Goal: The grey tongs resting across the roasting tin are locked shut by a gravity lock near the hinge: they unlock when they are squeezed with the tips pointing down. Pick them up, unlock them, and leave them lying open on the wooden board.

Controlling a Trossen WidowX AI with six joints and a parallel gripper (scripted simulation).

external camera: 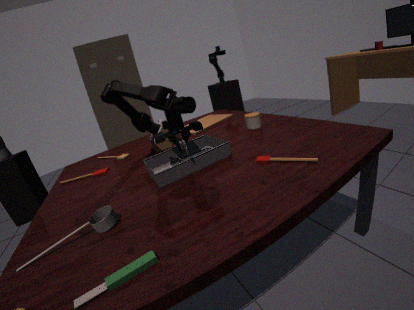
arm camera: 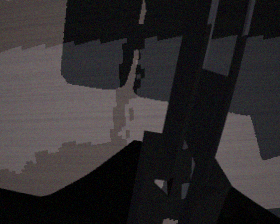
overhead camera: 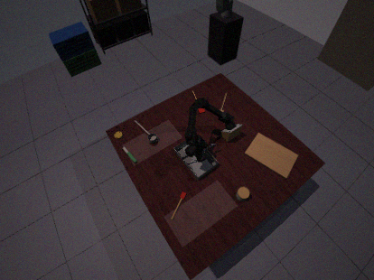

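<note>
The gripper (overhead camera: pixel 196 153) (external camera: pixel 184 150) (arm camera: pixel 177 150) is low over the roasting tin (external camera: pixel 195 167), pointing down into it. It is shut on the grey tongs (arm camera: pixel 197 90), whose two dark arms lie close together and run up through the wrist view between the black fingers. The tongs' hinge and lock cannot be made out. The top and exterior views are too dark and small to show whether the tongs touch the tin's rim. The wooden board (overhead camera: pixel 271 154) (external camera: pixel 215 123) lies flat on the table, apart from the tin and the gripper.
A tan block (overhead camera: pixel 231 135) stands by the arm's base. A lidded jar (overhead camera: pixel 243 193) (external camera: pixel 253 121) stands near the board. A red-headed spatula (overhead camera: pixel 182 196) (external camera: pixel 263 158), a long-handled grey pan (overhead camera: pixel 153 138) (external camera: pixel 104 219) and a green-handled tool (overhead camera: pixel 130 154) (external camera: pixel 131 269) lie around the tin.
</note>
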